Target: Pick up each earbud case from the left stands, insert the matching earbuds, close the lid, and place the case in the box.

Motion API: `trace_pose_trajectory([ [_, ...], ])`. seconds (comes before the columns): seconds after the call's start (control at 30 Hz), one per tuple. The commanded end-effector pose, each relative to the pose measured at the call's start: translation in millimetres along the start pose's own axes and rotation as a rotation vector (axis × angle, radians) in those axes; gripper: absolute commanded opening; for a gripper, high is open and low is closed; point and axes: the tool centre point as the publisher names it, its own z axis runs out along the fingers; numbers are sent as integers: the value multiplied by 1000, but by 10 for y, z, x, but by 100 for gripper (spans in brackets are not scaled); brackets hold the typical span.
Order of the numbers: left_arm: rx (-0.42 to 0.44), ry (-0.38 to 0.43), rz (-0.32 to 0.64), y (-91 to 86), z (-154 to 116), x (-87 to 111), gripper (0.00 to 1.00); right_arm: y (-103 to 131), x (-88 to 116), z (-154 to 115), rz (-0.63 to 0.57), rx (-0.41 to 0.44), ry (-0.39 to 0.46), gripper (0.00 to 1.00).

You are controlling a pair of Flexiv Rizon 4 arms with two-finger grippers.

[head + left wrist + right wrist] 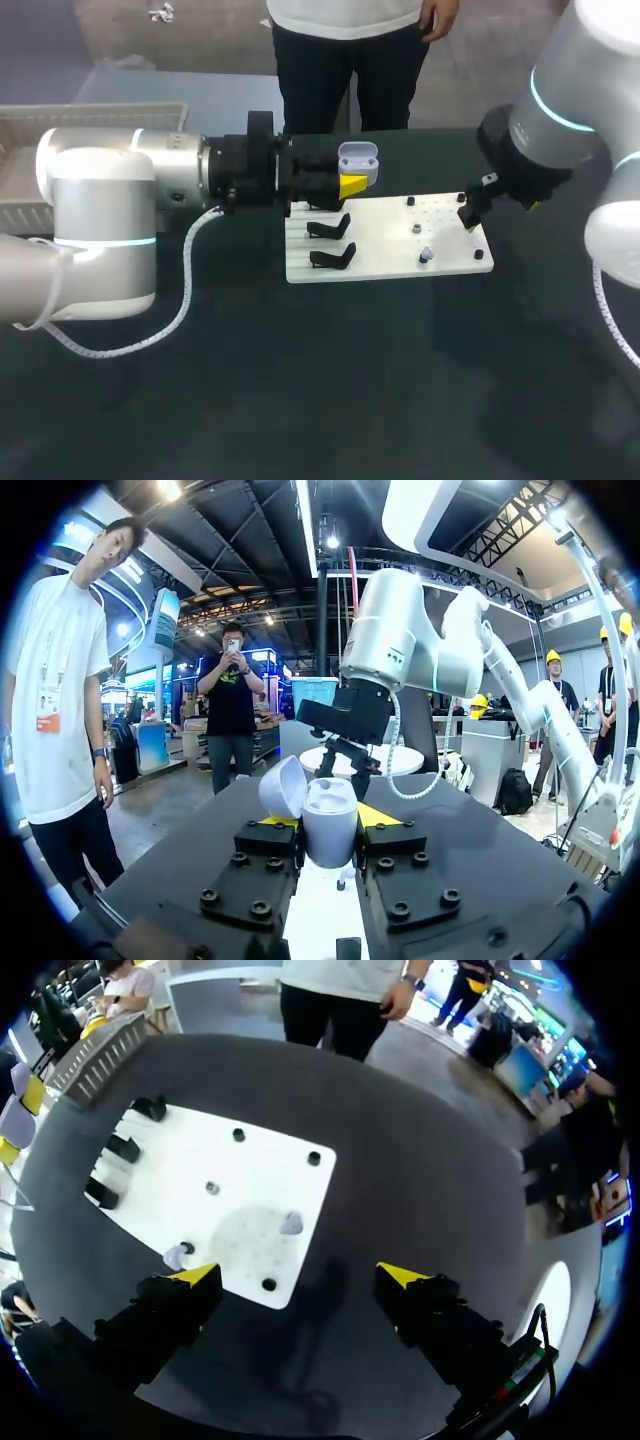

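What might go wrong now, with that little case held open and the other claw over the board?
The left gripper pinches the earbud case only by its lower body, so it may slip or tilt. The earbud is tiny ahead of the open right gripper; a grab may miss it or flick it off the white board.

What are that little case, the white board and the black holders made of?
The case: probably smooth pale plastic, by its soft sheen and rounded shell. The board: a flat matte white sheet, plastic or painted; I can't tell which. The holders: thin curved black pieces, likely moulded plastic.
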Motion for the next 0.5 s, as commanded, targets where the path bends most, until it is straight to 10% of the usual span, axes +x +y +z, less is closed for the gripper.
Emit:
trace_pose_trajectory([
  [0.03,-4,-5,4,-6,1,10,0,17,-127,124,-33,-19,66,100],
  [0.5,-4,-5,4,-6,1,10,0,71,-132,322,-116,-58,111,100],
])
